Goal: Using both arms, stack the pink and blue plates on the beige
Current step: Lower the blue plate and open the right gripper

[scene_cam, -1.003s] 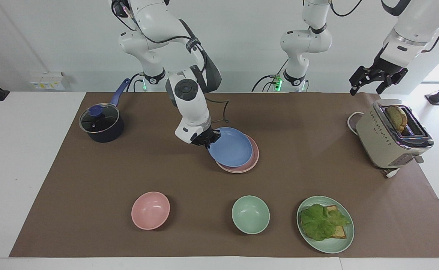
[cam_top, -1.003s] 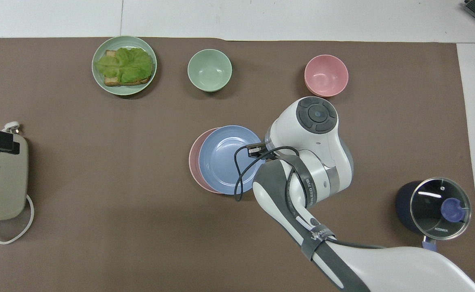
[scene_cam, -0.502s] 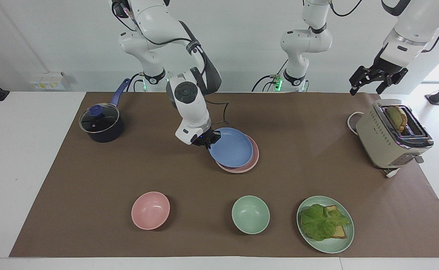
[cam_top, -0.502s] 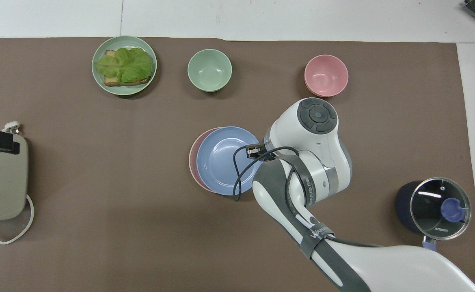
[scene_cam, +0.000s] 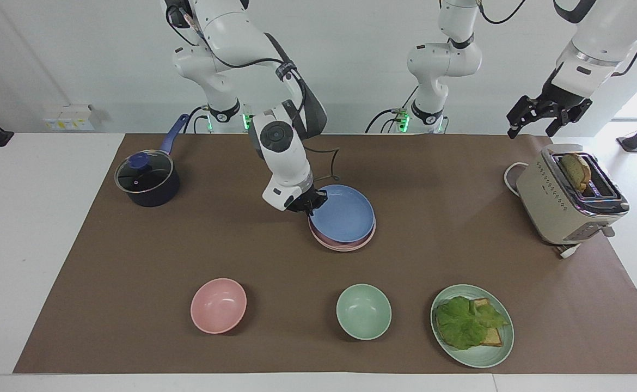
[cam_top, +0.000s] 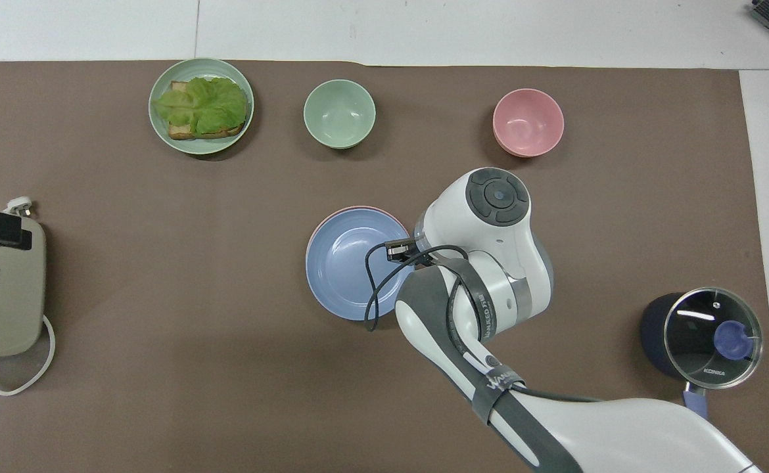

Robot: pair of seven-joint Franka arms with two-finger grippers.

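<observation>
We're watching the right gripper (scene_cam: 308,206) clenching the matte round blue plate's (scene_cam: 343,213) rim at nine o'clock over the pink plate (scene_cam: 345,244); the left gripper (scene_cam: 547,115) is hanging released above the brown mat (scene_cam: 133,256).

Pink plate (scene_cam: 345,245) mostly hidden under blue plate (scene_cam: 343,215).

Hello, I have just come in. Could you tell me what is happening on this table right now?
The right gripper is shut on the rim of the blue plate and holds it on top of the pink plate, in the middle of the brown mat. Only a thin pink edge shows under the blue one; no beige plate can be seen beneath. The left gripper waits open in the air above the toaster.
</observation>
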